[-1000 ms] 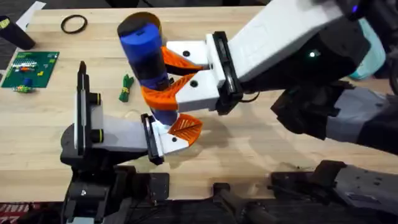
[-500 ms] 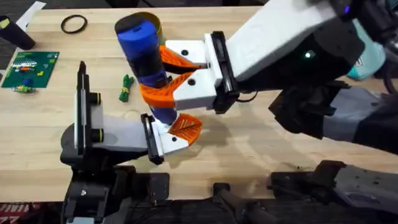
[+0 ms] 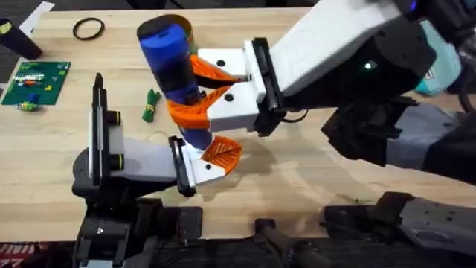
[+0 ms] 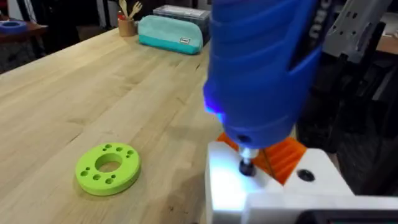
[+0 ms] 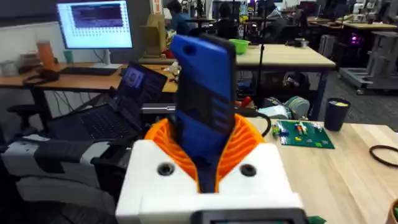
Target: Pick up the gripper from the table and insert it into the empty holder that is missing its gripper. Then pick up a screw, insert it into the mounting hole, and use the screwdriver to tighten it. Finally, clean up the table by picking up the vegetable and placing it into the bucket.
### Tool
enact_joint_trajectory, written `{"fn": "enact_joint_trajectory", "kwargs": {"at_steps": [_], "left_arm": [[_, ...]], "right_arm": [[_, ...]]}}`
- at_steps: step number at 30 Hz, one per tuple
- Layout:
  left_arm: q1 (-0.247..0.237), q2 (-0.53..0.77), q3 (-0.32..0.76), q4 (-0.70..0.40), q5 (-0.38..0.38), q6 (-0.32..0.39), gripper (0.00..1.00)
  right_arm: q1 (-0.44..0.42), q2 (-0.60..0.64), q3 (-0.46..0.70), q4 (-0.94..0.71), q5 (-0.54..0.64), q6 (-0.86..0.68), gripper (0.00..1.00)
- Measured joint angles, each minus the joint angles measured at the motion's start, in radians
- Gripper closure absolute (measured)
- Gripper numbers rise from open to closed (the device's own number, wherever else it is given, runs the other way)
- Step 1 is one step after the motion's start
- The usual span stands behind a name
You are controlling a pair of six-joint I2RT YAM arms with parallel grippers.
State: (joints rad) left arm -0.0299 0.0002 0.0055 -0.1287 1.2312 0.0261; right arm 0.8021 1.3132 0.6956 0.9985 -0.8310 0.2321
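The right arm's jaws have the screwdriver clamped upright, its tip down on the screw in the white base of the gripper, which sits seated at the black plate end of the holder. This looks like the tightening step.

To do it well, I'd say keep the blue handle plumb over the screw head and hold steady downward pressure, so the bit stays in the recess and does not cam out. In the left wrist view the tip meets the dark screw head squarely on the white block; that line is the one to protect. Any lean in the handle risks pushing the small orange wedge out of line.

Now the jaws: the right pair is closed around the handle's lower half, orange ribbed pads pressing on both sides of the blue body, spread about as wide as the handle is thick. The left arm's jaws I cannot tell; its wrist camera looks past the blue handle at the tabletop.

Cleanup is not yet done: the vegetable lies on the wood just beyond the holder, and the bucket peeks out behind the screwdriver's cap, near it.
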Motion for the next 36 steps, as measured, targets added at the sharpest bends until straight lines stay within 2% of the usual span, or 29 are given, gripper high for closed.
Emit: {"fn": "enact_joint_trajectory", "kwargs": {"at_steps": [13,27,36], "left_arm": [[0.0,0.0,0.0,0.0,0.0,0.0,0.992],[0.0,0.0,0.0,0.0,0.003,0.0,0.99],[0.0,0.0,0.0,-0.001,0.002,0.0,0.992]], "right_arm": [[0.0,0.0,0.0,0.001,-0.001,0.004,0.917],[0.0,0.005,0.0,0.037,-0.075,-0.001,0.918],[0.006,0.012,0.0,0.038,-0.065,-0.016,0.918]]}}
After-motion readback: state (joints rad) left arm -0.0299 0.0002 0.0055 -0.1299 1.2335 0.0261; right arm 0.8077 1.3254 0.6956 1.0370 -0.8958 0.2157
